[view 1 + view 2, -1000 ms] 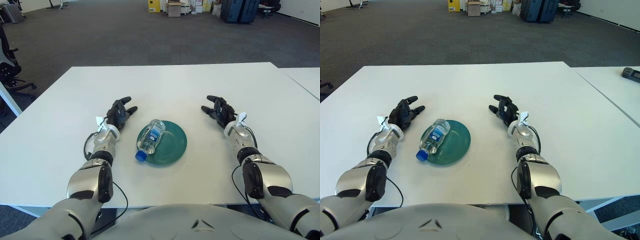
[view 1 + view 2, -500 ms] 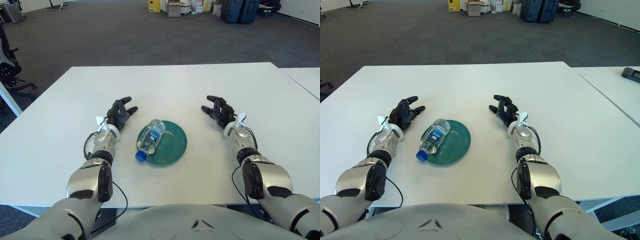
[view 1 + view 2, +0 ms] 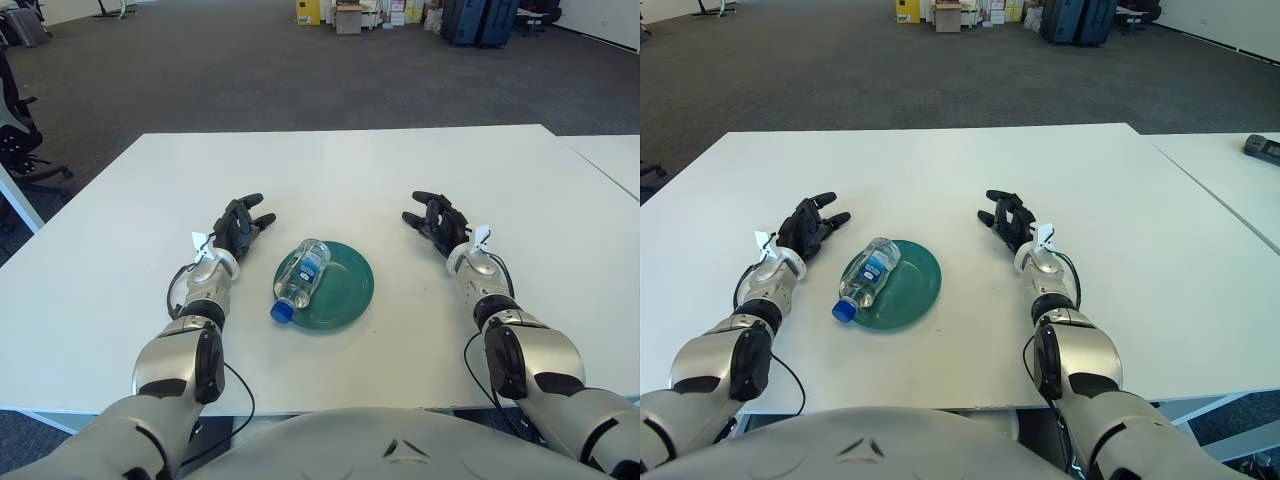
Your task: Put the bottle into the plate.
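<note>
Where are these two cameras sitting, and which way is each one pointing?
Left eye view: on the robot's head, facing forward and down at the white table; its chest, both arms, left hand and right hand show.
Right eye view: same head, slightly to the right, facing the same way; the same arms and hands show, plus a dark object on the neighbouring table.
Shared: the bottle lying on the green plate between the open hands, blue cap past the rim.
</note>
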Tool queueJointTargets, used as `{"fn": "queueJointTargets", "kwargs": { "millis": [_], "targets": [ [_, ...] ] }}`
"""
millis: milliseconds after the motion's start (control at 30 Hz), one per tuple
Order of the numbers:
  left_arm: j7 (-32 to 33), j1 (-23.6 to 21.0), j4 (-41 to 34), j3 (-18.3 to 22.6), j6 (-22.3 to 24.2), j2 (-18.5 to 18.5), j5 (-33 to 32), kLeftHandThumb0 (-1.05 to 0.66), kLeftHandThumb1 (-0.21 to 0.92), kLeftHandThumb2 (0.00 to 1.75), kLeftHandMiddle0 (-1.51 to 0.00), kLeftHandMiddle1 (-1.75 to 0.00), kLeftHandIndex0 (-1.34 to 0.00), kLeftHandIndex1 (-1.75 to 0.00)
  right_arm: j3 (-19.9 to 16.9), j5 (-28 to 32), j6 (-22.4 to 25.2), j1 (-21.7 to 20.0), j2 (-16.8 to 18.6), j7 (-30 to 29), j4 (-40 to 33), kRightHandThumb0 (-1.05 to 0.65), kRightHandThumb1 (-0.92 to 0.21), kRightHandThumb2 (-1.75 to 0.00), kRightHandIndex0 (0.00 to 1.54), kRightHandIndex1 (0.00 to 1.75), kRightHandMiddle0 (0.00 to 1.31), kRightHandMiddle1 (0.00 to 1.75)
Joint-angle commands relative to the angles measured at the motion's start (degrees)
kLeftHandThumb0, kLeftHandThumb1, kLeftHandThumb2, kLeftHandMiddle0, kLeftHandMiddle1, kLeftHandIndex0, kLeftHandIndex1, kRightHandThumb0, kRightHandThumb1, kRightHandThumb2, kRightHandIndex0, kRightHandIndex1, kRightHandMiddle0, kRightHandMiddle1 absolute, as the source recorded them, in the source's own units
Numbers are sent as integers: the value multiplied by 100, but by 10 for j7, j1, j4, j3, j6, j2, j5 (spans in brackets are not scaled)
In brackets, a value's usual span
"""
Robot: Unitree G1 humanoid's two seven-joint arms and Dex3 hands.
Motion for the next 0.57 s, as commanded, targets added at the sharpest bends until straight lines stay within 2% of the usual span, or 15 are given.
{"fn": "queueJointTargets", "kwargs": {
  "millis": [0,533],
  "targets": [
    [-2,-1,15,-3,20,4,7,-92,92,95,-42,-75,-14,-113,9,-18,26,22,8,-5,21,-75,-92,-86,59,3,13,86],
    [-4,-4,19,-1,32,8,7,-92,92,95,-40,-74,-14,-113,14,-17,23,21,10,-9,22,-72,-92,-83,61,3,15,86]
  ]
}}
